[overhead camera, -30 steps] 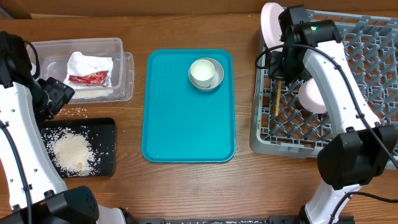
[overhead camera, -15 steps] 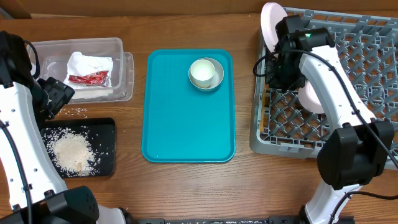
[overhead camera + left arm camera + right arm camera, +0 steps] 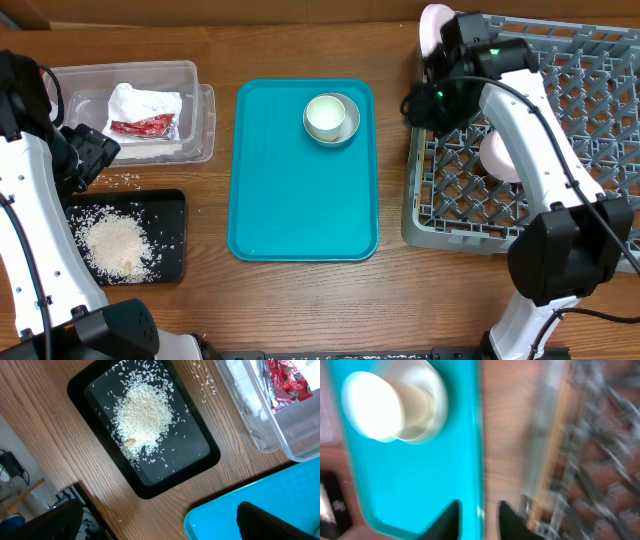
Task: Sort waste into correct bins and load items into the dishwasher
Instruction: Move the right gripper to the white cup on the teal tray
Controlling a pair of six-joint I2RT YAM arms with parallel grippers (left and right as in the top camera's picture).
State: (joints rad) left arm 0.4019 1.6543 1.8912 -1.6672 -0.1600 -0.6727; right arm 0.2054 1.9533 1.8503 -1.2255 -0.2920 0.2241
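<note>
Wooden table (image 3: 400, 300); right jaws slightly parted, empty; cup (image 3: 372, 405) well apart; left jaws wide, empty

Plain teal tray (image 3: 300, 200); white cup (image 3: 325, 115) in grey-green bowl (image 3: 351, 128) at its 1 o'clock. Glossy black tray (image 3: 172, 212) speckled with white rice (image 3: 115, 245); clear tub (image 3: 190, 68) with red wrapper (image 3: 142, 126) and white napkin (image 3: 150, 102). Grey open-grid rack (image 3: 590, 80), pale pink plate (image 3: 432, 25) at its 11 o'clock; brown wood-grain bench (image 3: 300, 300).
</note>
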